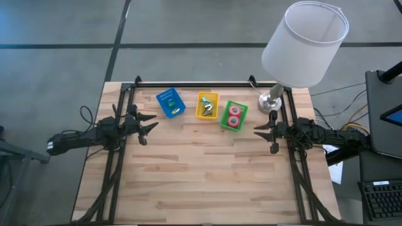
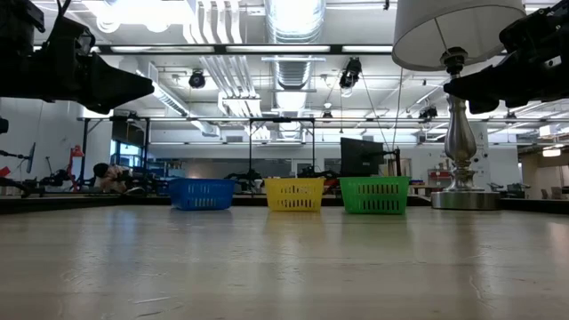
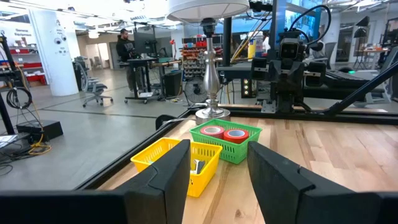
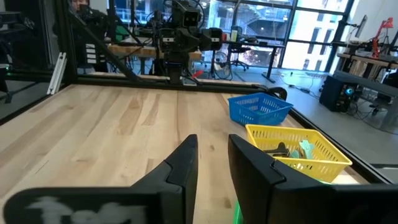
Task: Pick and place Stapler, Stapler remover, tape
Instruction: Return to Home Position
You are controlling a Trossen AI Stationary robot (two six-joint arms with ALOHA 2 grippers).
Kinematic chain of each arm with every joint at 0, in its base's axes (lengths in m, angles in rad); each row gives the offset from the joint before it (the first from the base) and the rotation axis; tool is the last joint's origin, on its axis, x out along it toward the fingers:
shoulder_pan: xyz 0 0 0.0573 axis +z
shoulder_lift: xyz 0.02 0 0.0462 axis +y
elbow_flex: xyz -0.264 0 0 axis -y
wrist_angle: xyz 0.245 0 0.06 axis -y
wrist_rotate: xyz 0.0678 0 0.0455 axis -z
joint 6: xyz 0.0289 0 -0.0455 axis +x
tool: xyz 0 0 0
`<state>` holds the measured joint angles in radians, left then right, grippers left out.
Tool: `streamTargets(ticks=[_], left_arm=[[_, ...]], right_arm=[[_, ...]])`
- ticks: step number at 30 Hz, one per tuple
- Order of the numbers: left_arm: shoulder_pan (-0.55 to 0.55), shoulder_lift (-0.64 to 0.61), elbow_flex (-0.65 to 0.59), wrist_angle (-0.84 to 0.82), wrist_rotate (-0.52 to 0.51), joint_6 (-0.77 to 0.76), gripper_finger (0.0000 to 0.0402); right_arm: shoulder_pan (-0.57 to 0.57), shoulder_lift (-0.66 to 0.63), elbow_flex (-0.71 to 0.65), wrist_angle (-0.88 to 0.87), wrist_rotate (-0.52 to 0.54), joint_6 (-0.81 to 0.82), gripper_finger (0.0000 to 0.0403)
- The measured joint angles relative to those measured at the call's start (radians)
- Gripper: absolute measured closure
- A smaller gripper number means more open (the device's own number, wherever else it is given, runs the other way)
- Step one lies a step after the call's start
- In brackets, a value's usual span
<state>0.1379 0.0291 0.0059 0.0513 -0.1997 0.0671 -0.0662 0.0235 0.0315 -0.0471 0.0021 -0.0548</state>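
Observation:
Two pink-red tape rolls (image 1: 234,115) (image 3: 224,132) lie in a green bin (image 1: 223,123) near the table's far edge. To its left, a yellow bin (image 1: 200,95) (image 4: 323,163) holds a small dark and teal thing (image 4: 292,149) that may be the stapler remover. A blue bin (image 1: 162,97) (image 4: 258,109) stands farther left; the stapler does not show plainly. My left gripper (image 1: 151,125) (image 3: 219,149) hangs level at the table's left side, open and empty. My right gripper (image 1: 259,130) (image 4: 213,140) hangs level at the right side, a narrow gap between its fingers, empty.
A table lamp with a white shade (image 1: 304,44) stands on its metal base (image 1: 270,103) at the far right corner, close behind my right gripper. Black frame rails (image 1: 188,83) run along the far edge and both sides. Bare wooden table (image 1: 201,176) lies between the arms toward the near edge.

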Motion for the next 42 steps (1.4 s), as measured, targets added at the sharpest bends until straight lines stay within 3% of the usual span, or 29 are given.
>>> streamTargets(ticks=[22, 42], left_arm=[[0.0, 0.0, 0.0, 0.0, 0.0, 0.0, 0.0239], [0.0, 0.0, 0.0, 0.0, 0.0, 0.0, 0.0239]], right_arm=[[0.0, 0.0, 0.0, 0.0, 0.0, -0.004, 0.0335], [0.0, -0.001, 0.0, 0.0, 0.0, -0.001, 0.0314]])
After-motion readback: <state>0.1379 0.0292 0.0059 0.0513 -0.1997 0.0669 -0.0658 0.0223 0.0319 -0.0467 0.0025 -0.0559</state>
